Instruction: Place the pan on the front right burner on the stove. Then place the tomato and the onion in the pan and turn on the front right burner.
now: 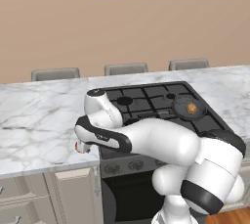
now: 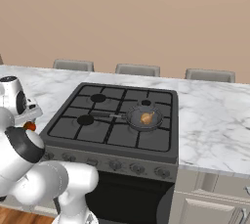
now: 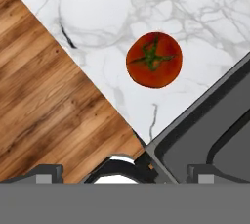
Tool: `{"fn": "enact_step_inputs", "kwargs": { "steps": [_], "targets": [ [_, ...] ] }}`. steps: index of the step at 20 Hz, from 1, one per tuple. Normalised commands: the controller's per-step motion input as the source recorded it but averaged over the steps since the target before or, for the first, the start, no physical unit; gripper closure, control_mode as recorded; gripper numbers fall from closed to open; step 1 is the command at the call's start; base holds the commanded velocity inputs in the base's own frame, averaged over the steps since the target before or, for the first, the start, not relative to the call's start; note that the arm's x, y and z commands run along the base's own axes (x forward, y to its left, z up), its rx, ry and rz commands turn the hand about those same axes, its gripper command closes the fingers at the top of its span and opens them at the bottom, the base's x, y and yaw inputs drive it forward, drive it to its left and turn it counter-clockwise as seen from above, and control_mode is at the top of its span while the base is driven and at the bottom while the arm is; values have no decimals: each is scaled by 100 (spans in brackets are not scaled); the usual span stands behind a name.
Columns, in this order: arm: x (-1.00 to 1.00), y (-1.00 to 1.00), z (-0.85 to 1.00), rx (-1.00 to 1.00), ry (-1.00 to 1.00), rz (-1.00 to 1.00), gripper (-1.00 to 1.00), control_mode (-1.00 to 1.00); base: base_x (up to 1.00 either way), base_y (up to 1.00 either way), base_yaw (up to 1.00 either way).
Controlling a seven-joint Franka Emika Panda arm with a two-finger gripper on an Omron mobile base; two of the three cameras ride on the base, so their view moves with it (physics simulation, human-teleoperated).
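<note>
I hold the gripper [image 3: 122, 171] spread wide above the tomato [image 3: 154, 60] on the marble counter [image 3: 97, 12] beside the stove [image 3: 210, 130].

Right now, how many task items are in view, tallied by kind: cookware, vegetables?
Cookware: 1, the pan on the stove's front right burner.
Vegetables: 2, the onion inside the pan and the tomato on the marble counter beside the stove.
Total: 3
</note>
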Motion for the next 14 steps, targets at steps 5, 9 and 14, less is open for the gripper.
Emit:
{"fn": "enact_step_inputs", "kwargs": {
  "steps": [5,9,14],
  "targets": [
    [16,10,-19,-2,0,0,-100,-100,0,0,0],
    [22,8,-13,-1,0,0,-100,-100,0,0,0],
    [22,6,-13,-1,0,0,-100,-100,0,0,0]
  ]
}}
